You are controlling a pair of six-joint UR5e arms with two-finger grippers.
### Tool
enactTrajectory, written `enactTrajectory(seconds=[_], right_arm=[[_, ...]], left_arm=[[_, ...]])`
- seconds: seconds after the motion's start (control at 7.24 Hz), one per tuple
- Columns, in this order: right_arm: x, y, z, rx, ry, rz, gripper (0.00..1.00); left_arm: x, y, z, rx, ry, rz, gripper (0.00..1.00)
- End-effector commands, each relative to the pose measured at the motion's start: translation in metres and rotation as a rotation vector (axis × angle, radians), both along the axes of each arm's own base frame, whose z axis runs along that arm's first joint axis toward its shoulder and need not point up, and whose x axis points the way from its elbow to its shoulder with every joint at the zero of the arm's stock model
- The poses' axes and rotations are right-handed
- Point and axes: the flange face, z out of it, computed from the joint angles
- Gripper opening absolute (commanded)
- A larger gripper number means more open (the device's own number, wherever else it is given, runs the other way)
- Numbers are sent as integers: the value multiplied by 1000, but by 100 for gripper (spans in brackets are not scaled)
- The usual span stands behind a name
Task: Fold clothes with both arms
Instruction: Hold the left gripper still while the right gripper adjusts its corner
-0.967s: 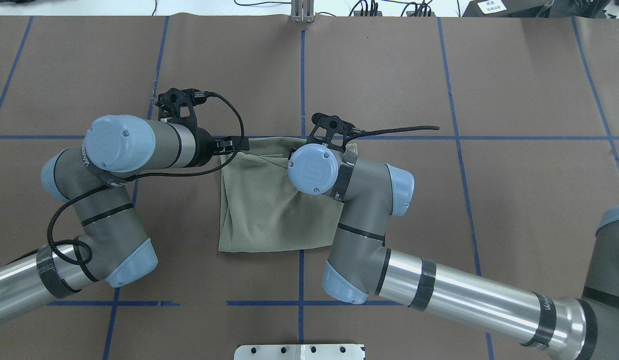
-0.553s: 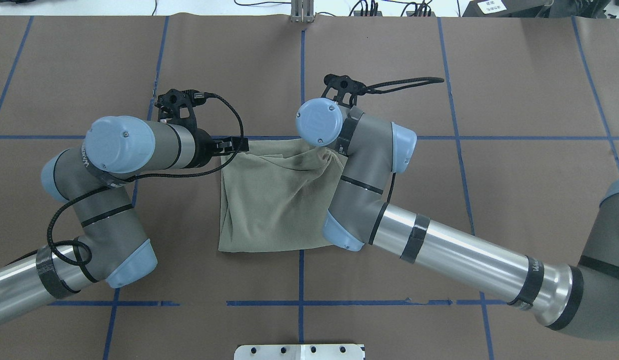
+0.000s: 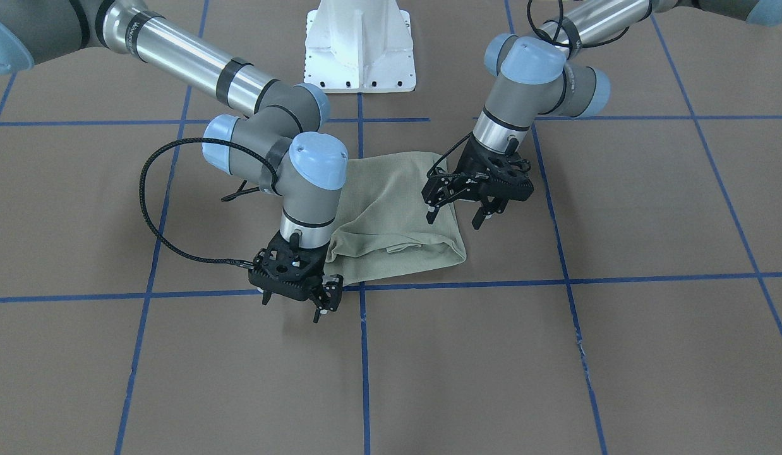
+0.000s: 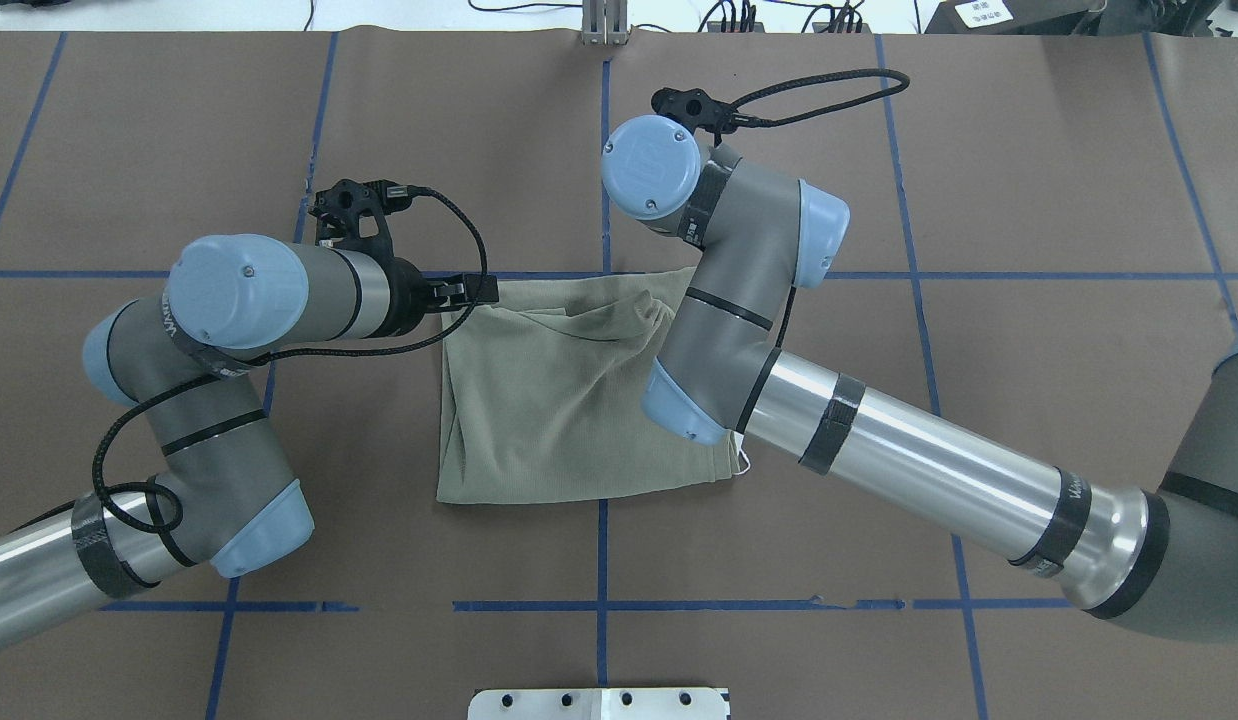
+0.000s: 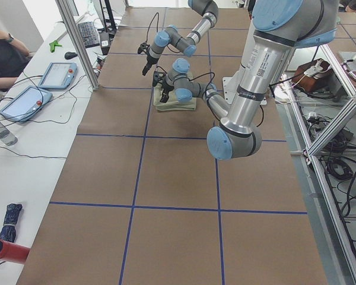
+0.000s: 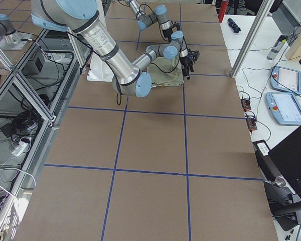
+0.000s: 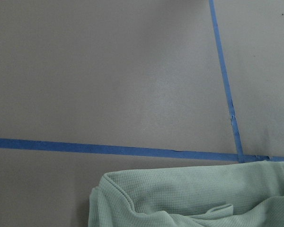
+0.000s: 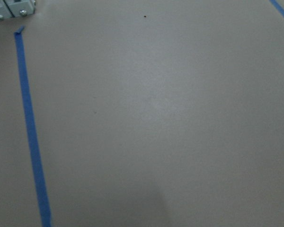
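Folded shirt (image 3: pixel 391 215) lies between left gripper (image 3: pixel 455 216) and right gripper (image 3: pixel 291 304), both seemingly spread, empty.

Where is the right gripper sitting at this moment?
In the front-facing view, the right gripper hangs open on the view's left, beside the green shirt, at its corner farthest from the robot's base, over a blue tape line.

I see my left arm (image 4: pixel 219 430) and right arm (image 4: pixel 919 465) as silver tubes and grey joints, round pale-blue caps (image 4: pixel 241 290) with small screws (image 4: pixel 251 267), black bands (image 4: pixel 844 410), braided black cables (image 3: pixel 143 189).
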Motion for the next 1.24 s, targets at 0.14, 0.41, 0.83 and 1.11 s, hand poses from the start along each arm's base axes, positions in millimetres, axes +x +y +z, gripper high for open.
enactTrajectory(seconds=[0.14,0.41,0.83,1.11], right_arm=[[-36,51,-7,-32,-45,-54,93],[-39,57,16,-48,-23,-54,60],[-37,61,23,-51,-18,-57,47],[-40,66,24,-50,-17,-64,44]], left_arm=[[0,0,1,-2,0,-1,100],[1,0,2,-2,-1,-1,100],[1,0,2,-2,-1,1,100],[1,0,2,-2,-1,1,100]])
